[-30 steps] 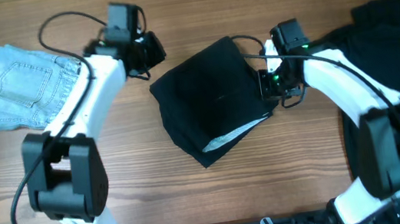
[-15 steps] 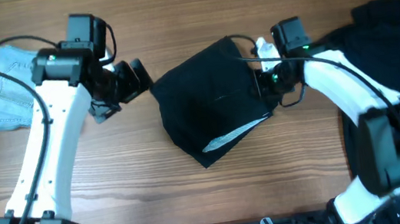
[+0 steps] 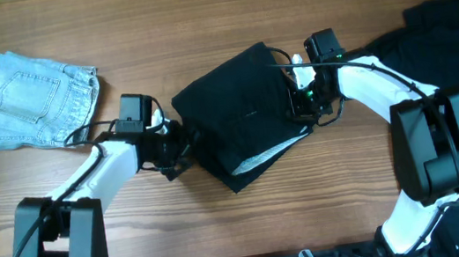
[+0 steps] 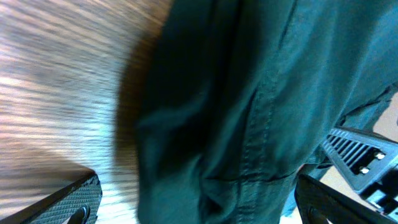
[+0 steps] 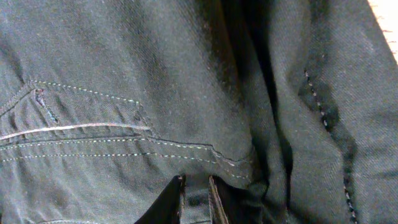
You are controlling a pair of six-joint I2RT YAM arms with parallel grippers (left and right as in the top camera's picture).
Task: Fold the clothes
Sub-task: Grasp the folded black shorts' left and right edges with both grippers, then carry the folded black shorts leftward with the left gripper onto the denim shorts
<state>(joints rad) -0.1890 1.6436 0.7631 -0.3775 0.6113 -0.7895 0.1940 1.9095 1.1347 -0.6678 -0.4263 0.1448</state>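
Left end effector (image 3: pixel 176 147) swung to shorts (image 3: pixel 240 109), spread; right end effector (image 5: pixel 197 196) pinching them, cropped.

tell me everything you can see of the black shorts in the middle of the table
The black shorts lie folded into a tilted, roughly square bundle in the middle of the table. They are matte dark cloth with stitched seams and a pocket line. A white strip peeks out along the lower edge. The left gripper, open, straddles the left edge, and the right gripper pinches a fold at the right edge.
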